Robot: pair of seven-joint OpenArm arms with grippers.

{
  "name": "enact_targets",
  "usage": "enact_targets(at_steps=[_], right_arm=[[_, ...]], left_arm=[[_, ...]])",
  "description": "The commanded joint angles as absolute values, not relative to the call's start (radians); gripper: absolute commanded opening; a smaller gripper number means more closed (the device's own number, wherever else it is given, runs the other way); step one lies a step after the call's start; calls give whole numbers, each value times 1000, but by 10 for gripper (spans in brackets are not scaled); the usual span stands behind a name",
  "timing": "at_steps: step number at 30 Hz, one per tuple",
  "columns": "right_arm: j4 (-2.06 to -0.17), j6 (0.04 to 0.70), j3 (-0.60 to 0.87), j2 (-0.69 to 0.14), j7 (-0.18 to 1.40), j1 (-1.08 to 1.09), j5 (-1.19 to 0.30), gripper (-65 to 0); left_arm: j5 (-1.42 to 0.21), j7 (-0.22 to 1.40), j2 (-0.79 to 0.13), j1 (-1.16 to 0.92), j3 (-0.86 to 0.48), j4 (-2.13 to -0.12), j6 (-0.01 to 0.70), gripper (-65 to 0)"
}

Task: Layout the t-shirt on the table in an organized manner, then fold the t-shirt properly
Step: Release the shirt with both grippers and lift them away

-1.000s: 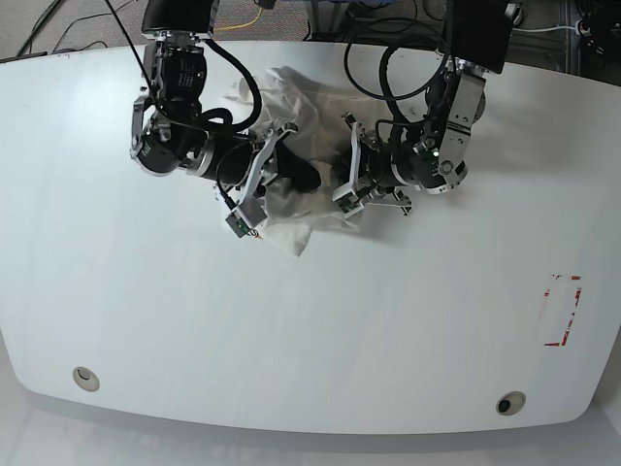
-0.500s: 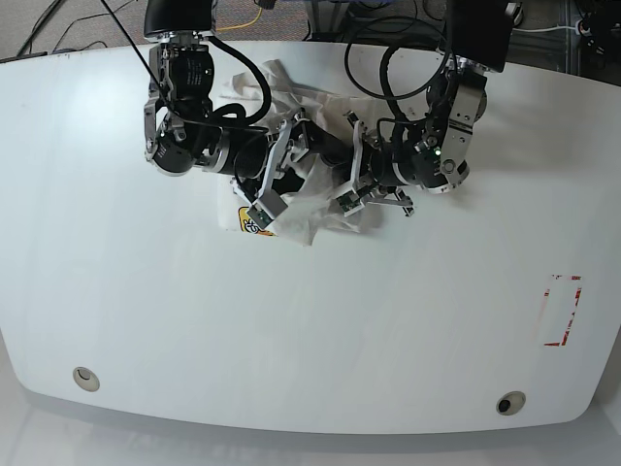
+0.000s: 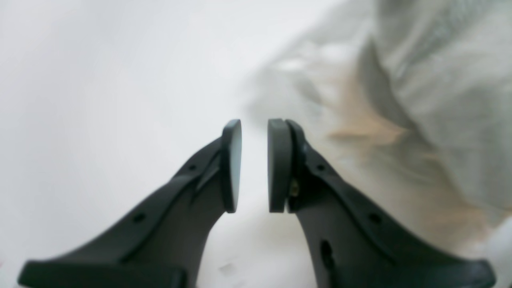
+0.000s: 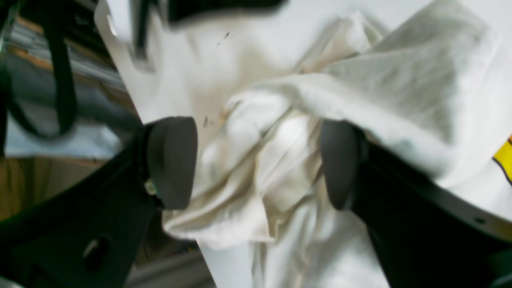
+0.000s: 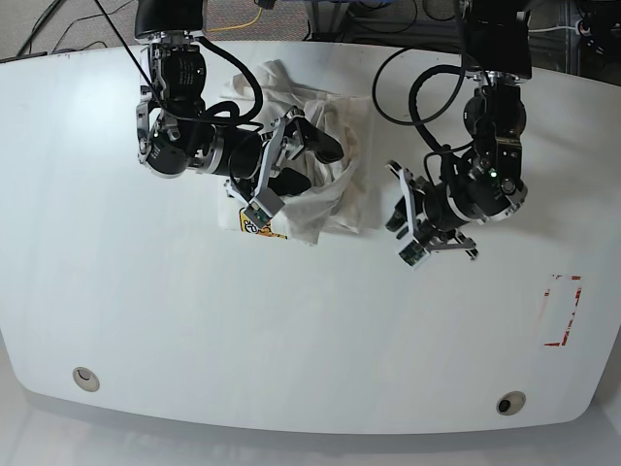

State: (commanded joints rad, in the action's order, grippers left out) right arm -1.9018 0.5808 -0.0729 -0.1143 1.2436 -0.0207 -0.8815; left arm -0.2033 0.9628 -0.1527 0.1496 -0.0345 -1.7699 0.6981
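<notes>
Left gripper (image 3: pixel 254 164) nearly closed, empty, over bare table (image 5: pixel 291 330) — beside crumpled t-shirt (image 5: pixel 320 199). Farther back, right gripper (image 4: pixel 256 160) spread wide around bunched white cloth, pads (image 4: pixel 172 162) not pinching — yellow graphic at edge.

The right gripper (image 4: pixel 256 162) is filling the lower part of the frame, its two dark pads (image 4: pixel 172 160) standing wide apart. Between them a bunched fold of the t-shirt (image 4: pixel 256 160) is lying, cream and creased, with more cloth spreading toward the upper right. A sliver of yellow graphic (image 4: pixel 505 158) is showing at the right edge. The white table (image 4: pixel 192 52) is showing in the upper middle, with blurred dark cables (image 4: pixel 60 80) hanging at the upper left.
</notes>
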Motion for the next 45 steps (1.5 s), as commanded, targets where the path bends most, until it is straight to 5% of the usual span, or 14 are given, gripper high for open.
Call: enact_targets(at_steps=[12,32,45], right_arm=[[-1905,588,-113,-117,1241,65,-881,-189],[-1902,590,-33,-278,1237,128,-881,-190],[-1868,590,-68,-222,1210,128,-880,-193]], left_arm=[[-203,958,-191,209,-278,-1776,698,-557],[-203,958,-205,157,-280,-1776,698,-557],[-206,960,-202,125,-277,-1776,698,-557]])
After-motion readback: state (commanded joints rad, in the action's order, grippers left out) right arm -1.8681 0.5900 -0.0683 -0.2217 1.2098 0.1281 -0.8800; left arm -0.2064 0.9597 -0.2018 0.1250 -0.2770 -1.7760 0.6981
